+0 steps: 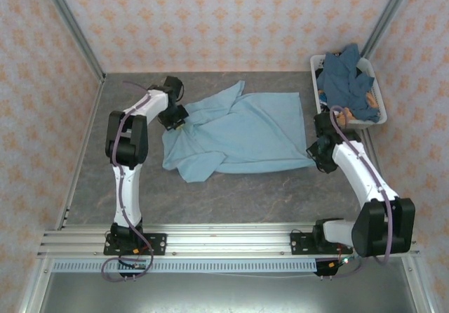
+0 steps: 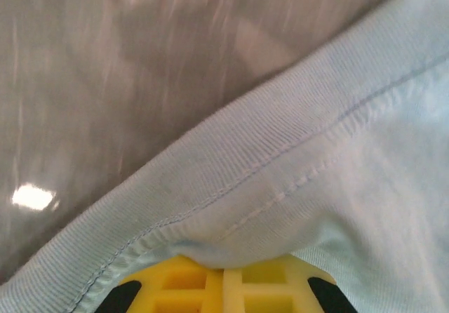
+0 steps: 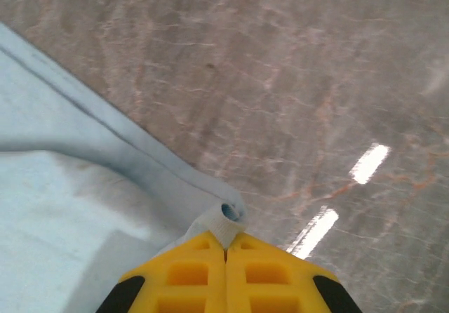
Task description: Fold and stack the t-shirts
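Flattening step; no fold begun yet. The right gripper [image 3: 226, 246] is pinching shut on a hem corner of the sky-blue t-shirt [image 1: 245, 134], with the cloth spreading to its left. The left gripper [image 2: 223, 274] is seemingly clamping the ribbed collar [image 2: 231, 172], its tips half buried in cloth. Darker t-shirts [image 1: 344, 78] are waiting in the basket [image 1: 377, 95] beyond the right gripper. Next: letting go with the left gripper and moving it to the shirt's front-left part while the right keeps its corner, then lifting one edge over.
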`<control>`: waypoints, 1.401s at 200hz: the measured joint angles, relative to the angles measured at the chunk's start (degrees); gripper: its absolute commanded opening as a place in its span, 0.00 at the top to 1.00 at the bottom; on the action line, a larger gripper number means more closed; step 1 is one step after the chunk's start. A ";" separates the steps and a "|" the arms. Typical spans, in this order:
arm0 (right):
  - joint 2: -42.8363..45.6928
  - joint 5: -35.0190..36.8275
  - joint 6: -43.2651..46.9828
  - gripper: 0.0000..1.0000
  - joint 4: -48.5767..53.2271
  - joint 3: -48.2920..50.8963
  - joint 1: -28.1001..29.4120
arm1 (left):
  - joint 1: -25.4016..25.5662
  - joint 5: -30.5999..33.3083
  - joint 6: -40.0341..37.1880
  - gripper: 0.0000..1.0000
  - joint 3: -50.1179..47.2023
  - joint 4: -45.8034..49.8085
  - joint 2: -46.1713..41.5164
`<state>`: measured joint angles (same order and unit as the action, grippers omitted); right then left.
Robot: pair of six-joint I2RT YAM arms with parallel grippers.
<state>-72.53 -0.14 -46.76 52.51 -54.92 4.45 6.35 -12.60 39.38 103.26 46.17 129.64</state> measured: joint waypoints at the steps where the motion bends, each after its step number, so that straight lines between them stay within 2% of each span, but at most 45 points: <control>1: -0.22 -0.15 0.13 1.00 -0.13 -0.13 0.00 | -0.07 0.00 -0.11 0.95 0.26 -0.02 0.15; 12: -1.68 -1.29 0.83 1.00 -1.01 -1.07 0.00 | -0.92 0.31 -1.03 0.89 3.80 -0.55 2.12; 26: -3.17 -2.47 1.66 1.00 -1.95 -1.99 0.00 | -1.51 2.08 -2.64 0.65 5.90 -1.27 2.78; 41: -3.67 -3.58 2.29 1.00 -2.56 -2.32 0.00 | -1.33 4.72 -4.55 0.53 6.51 -1.36 1.73; 68: -3.82 -5.55 3.10 1.00 -2.64 -2.32 0.00 | 0.98 9.05 -5.09 0.51 1.29 0.76 -7.72; 75: -3.82 -5.97 3.19 1.00 -2.67 -2.29 0.00 | 1.92 9.29 -4.50 0.51 -2.86 1.57 -12.81; 97: -3.82 -7.39 3.52 1.00 -2.93 -1.81 0.00 | 5.25 8.04 -1.79 0.39 -18.43 3.85 -29.42; 118: -3.82 -8.04 3.80 1.00 -3.02 -0.85 0.00 | 8.66 5.05 1.20 0.36 -29.66 4.87 -38.49; 150: -3.82 -8.83 4.46 1.00 -3.08 -0.02 0.00 | 13.60 2.43 2.84 0.32 -37.00 4.42 -36.72; 175: -3.80 -8.98 4.46 1.00 -3.23 0.61 0.00 | 16.48 2.23 2.84 0.30 -37.18 2.82 -33.20; 212: -3.80 -9.33 4.44 1.00 -3.80 1.09 0.00 | 17.81 1.90 2.82 0.29 -36.89 1.18 -28.00; 231: -3.56 -9.35 4.46 1.00 -4.15 1.46 0.00 | 18.45 1.97 2.78 0.32 -35.47 0.39 -24.72; 244: -3.21 -9.38 4.44 1.00 -4.15 1.92 0.00 | 18.97 2.16 2.71 0.40 -33.83 -0.35 -22.36; 252: -2.99 -9.38 4.46 1.00 -4.13 2.27 0.00 | 19.26 2.38 2.38 0.52 -32.83 -0.31 -21.62; 270: -2.56 -9.33 4.46 1.00 -4.13 2.86 0.00 | 19.89 3.96 2.36 0.89 -32.09 -1.95 -21.46; 277: -2.45 -9.35 4.46 1.00 -4.13 2.93 0.00 | 20.00 4.66 2.34 0.99 -32.11 -2.25 -21.46; 280: -2.40 -9.33 4.46 1.00 -4.13 2.95 0.00 | 20.04 5.01 2.21 1.00 -32.15 -2.32 -21.46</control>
<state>-74.94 -9.47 -42.30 48.38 -51.96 4.45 26.39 -7.60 41.58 71.11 43.86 108.18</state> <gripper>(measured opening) 0.040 0.141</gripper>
